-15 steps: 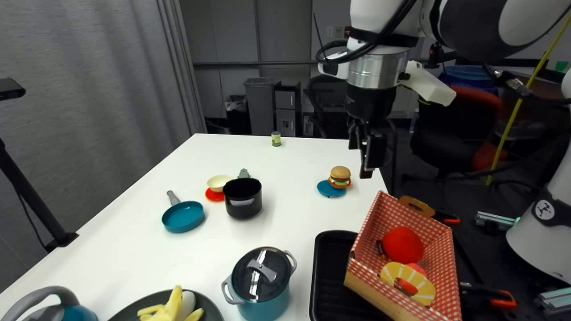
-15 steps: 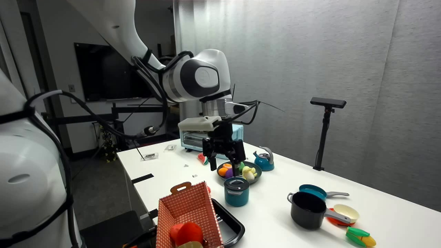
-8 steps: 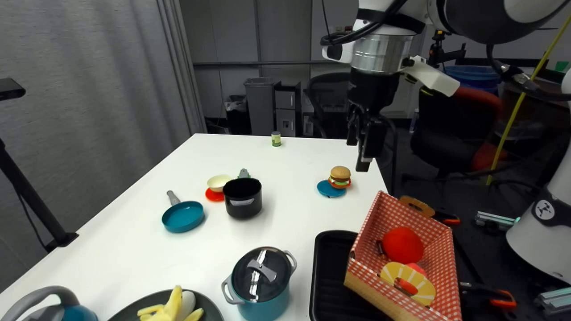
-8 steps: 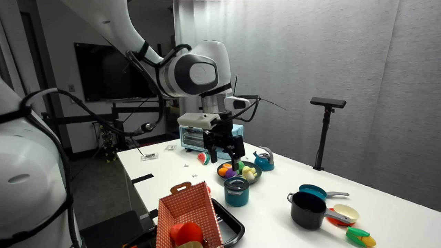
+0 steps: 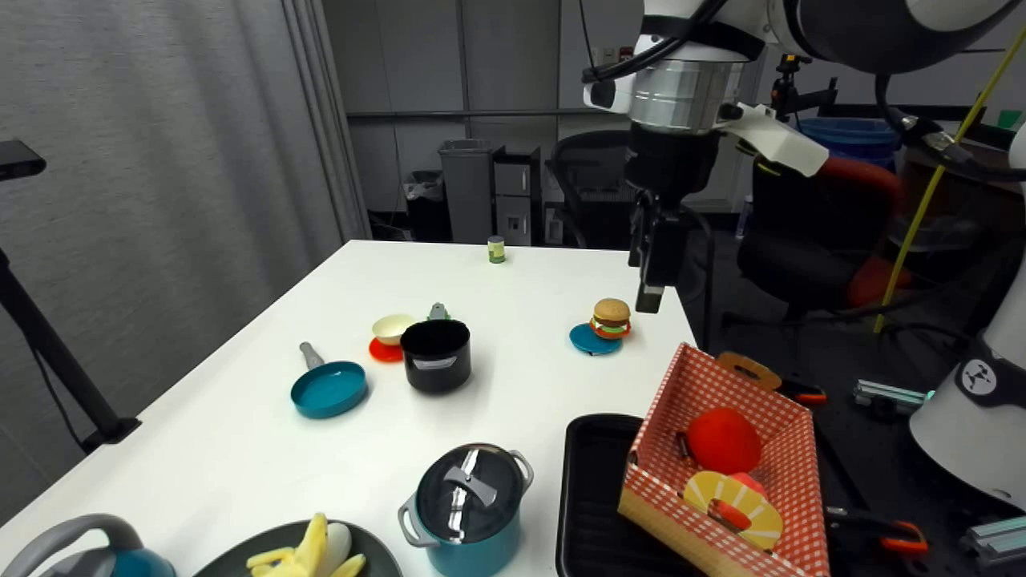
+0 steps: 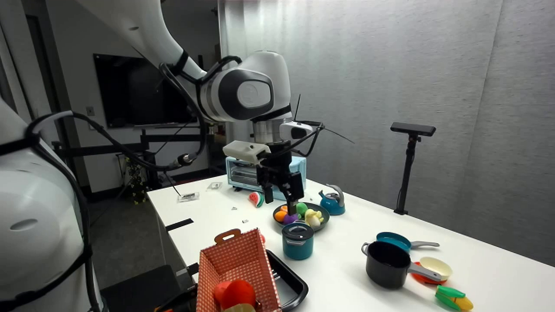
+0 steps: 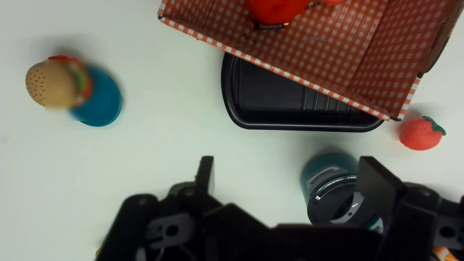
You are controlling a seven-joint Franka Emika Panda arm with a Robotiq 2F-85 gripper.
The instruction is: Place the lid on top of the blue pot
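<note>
We are finding the gripper [image 7: 286,161] hanging high above the table [image 5: 521,296], apart from everything on it, its fingers [image 7: 380,185] spread wide and holding nothing. Below, the lid [image 5: 470,495] is sitting on the blue pot [image 5: 474,553], handle [image 5: 471,484] up and looking level in both exterior views; whether its edge is seating all round, we cannot tell. We are judging the placing done, so what is remaining is a clean departure: we are favouring a straight climb before any sideways swing, fingers spread, so neither tip is catching the handle. Should the lid prove cocked, we are planning only a light press at its centre, coming down squarely. Near the blue pot, the tray [image 7: 268,87] is lying partly under the basket [image 5: 681,401], which is holding a round red piece [image 5: 724,441] and a yellow ring [image 5: 764,511], among others. The dish [image 6: 326,215] is carrying orange, purple, green and yellow toy food [image 6: 313,218]. Farther off, the black pot [image 5: 437,369] is standing open, its inside too dark to read, and the bowl [image 5: 393,329] is overlapping a red plate [image 5: 386,353] in both exterior views.
</note>
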